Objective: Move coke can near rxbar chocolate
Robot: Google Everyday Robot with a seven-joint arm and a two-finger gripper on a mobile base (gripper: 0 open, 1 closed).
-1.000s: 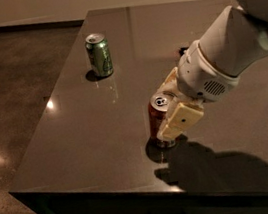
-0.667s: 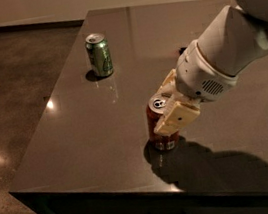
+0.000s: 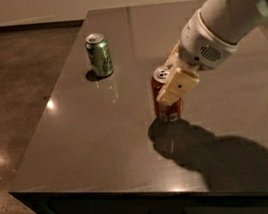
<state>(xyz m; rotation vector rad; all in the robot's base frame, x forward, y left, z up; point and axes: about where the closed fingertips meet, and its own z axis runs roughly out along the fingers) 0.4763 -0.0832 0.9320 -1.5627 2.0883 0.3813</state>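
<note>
The coke can, reddish-orange with a silver top, is upright in the middle of the dark table, held a little above its own shadow. My gripper is shut on the can, with a tan finger across its front and the other finger behind it. The white arm comes in from the upper right. The rxbar chocolate does not show; it is either hidden behind the arm or out of view.
A green can stands upright at the back left of the table. The table's left edge and front edge drop to a brown floor. The arm's shadow lies on the table in front of the can.
The gripper has moved up and to the right, away from the front edge, carrying the coke can with it. The green can has not moved.
</note>
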